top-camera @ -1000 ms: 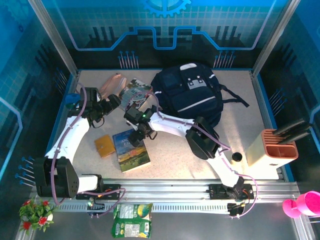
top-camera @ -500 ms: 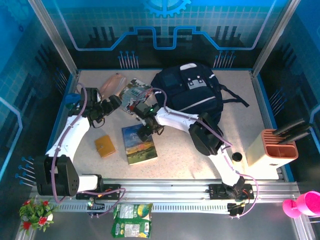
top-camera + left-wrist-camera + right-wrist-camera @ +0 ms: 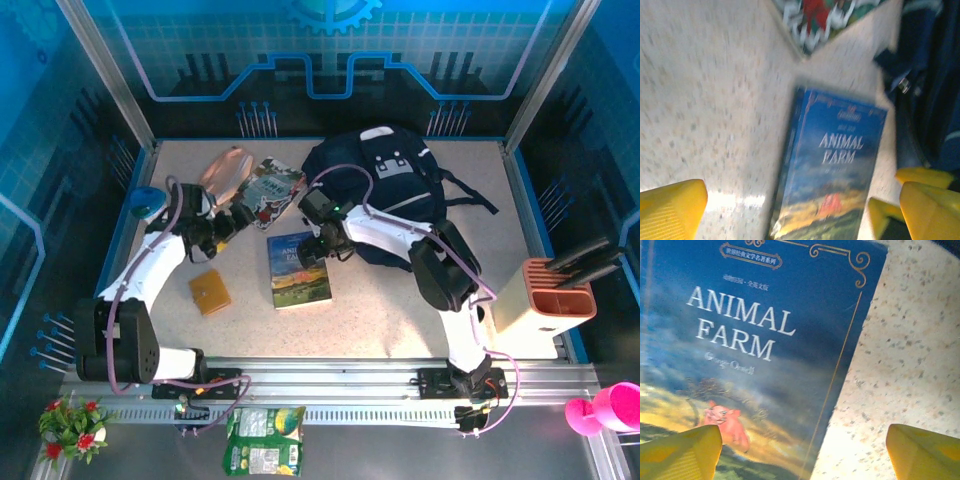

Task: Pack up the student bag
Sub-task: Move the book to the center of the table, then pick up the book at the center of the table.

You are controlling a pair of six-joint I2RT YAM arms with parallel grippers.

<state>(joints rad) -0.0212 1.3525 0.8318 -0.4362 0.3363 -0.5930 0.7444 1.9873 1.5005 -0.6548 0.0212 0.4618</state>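
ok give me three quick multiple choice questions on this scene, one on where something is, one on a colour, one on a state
1. Where is the Animal Farm book?
A) flat on the table beside the student bag
B) inside the student bag
C) standing upright against the back wall

2. What colour are the fingertips of the right gripper?
A) black
B) yellow
C) white

3. How do the right gripper's jaws stand?
A) shut on the book
B) shut on a bag strap
C) open over the book

Answers:
1 A, the top view shows it lying flat on the speckled top, left of the bag.
2 B, the right wrist view shows both tips yellow.
3 C, the tips stand wide apart above the cover, gripping nothing.
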